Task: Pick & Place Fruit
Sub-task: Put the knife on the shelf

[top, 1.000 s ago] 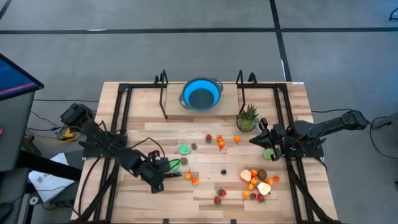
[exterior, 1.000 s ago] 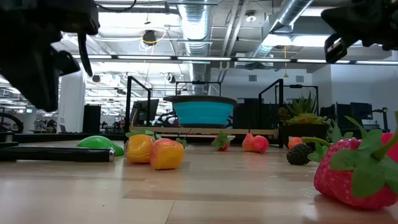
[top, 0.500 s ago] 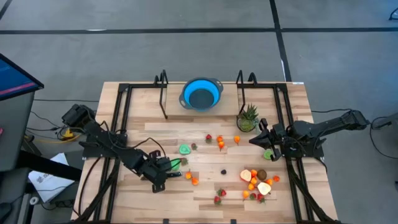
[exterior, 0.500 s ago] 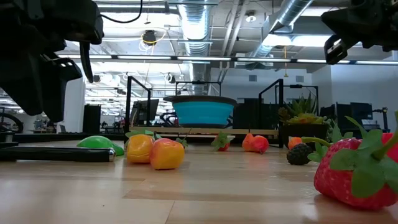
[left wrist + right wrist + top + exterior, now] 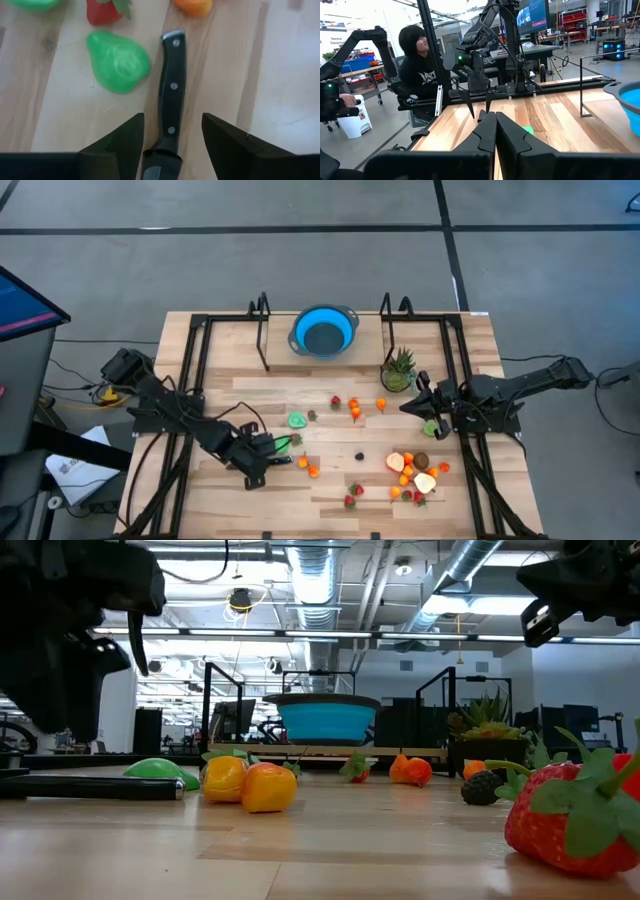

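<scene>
Small toy fruits lie scattered on the wooden table: a green pear, a strawberry and an orange piece near my left gripper, and a cluster of peach halves and berries to the right. My left gripper points steeply down near the table's left front, open. Its fingers stand on either side of a black-handled knife that lies flat on the wood, with a gap on each side. My right gripper is shut and level above the table's right side, holding nothing.
A blue bowl stands at the far middle and a spiky green plant at the far right. Black frame rails run along both sides. A large strawberry lies near the front edge. A person sits beyond the table's left side.
In the low view my left gripper's dark outline has widened above the knife. The knife and the fruits lie where they were.
</scene>
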Motion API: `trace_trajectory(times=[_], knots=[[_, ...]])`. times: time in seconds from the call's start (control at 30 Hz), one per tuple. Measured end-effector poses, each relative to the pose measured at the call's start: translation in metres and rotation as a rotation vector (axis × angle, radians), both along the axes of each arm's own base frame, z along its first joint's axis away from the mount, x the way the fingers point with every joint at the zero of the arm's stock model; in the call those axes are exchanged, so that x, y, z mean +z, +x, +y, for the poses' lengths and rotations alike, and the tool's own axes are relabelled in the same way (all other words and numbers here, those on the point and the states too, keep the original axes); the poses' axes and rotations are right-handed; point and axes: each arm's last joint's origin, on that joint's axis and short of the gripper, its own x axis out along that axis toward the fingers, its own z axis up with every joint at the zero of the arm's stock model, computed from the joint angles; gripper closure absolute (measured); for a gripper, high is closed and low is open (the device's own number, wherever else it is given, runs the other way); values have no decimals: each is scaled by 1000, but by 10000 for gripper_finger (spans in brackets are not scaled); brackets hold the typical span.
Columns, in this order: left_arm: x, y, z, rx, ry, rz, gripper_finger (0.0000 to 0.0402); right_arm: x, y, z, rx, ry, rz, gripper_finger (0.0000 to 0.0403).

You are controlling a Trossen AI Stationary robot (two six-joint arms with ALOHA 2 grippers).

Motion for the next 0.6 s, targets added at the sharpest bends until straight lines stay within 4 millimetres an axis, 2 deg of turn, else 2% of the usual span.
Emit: trace_trajectory(times=[0.27, 0.6], knots=[[-29, 3, -5, -28, -13, 142, 211, 0, 0, 0, 0, -1, 0, 403], [-33, 4, -6, -23, 9, 150, 216, 0, 0, 0, 0, -1, 0, 403]])
